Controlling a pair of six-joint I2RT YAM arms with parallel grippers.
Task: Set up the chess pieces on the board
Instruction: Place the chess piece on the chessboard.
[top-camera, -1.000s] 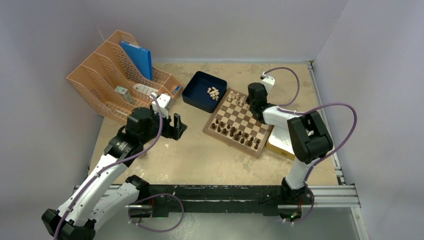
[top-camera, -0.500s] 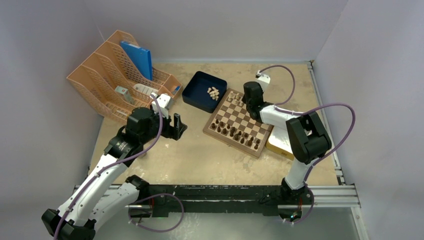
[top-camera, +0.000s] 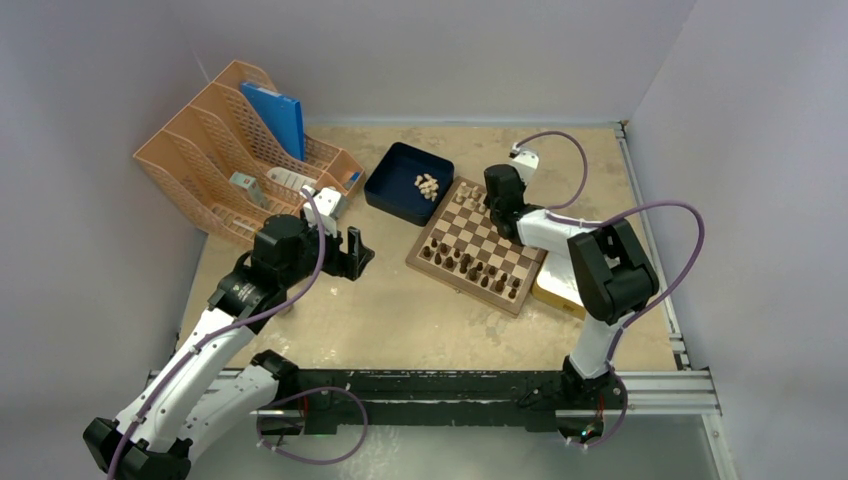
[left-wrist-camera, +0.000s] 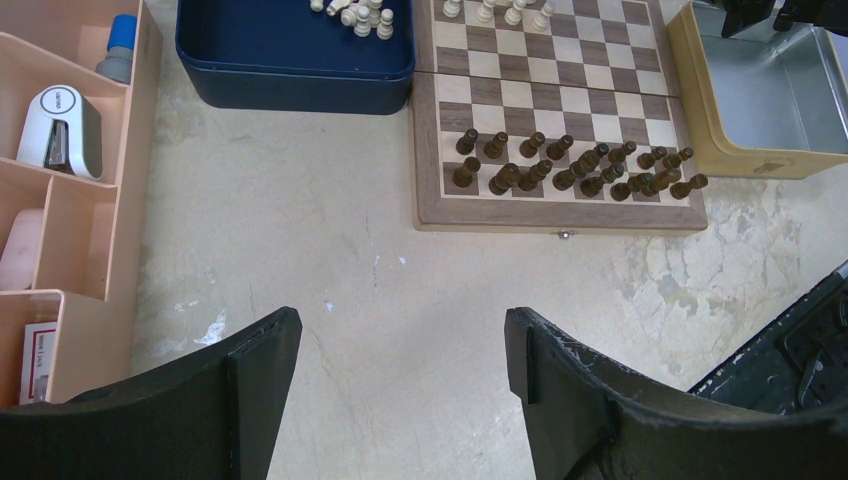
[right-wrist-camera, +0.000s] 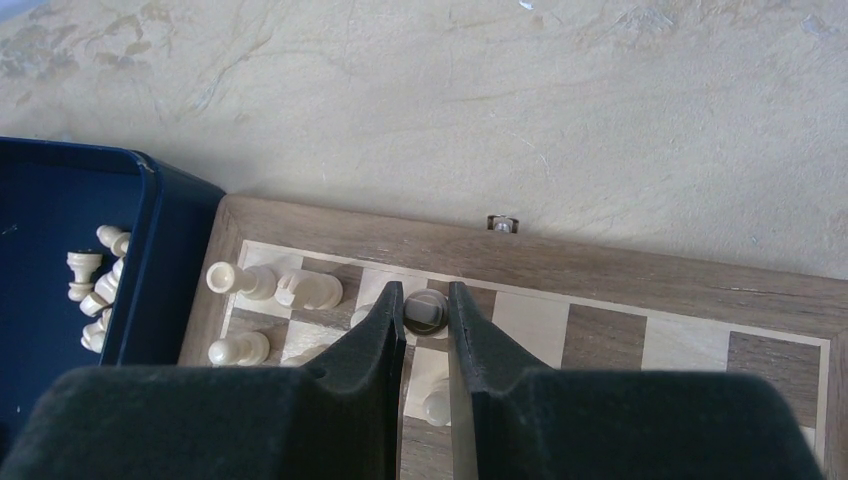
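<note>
At the far rim of the board (right-wrist-camera: 620, 268), the right tool (right-wrist-camera: 425, 295) is pinched shut on 1 cream piece (right-wrist-camera: 424, 310), its arm reaching across the squares from 5 o'clock. Other chess pieces (right-wrist-camera: 300, 288) sit just beside it at 9 o'clock, and more lie in the blue tray (right-wrist-camera: 60, 200) beyond. Bare worktop (right-wrist-camera: 600, 120) opens past the rim at 12 o'clock. The left tool (left-wrist-camera: 402, 325) hangs wide open over bare worktop, at 9 o'clock of the board.
</note>
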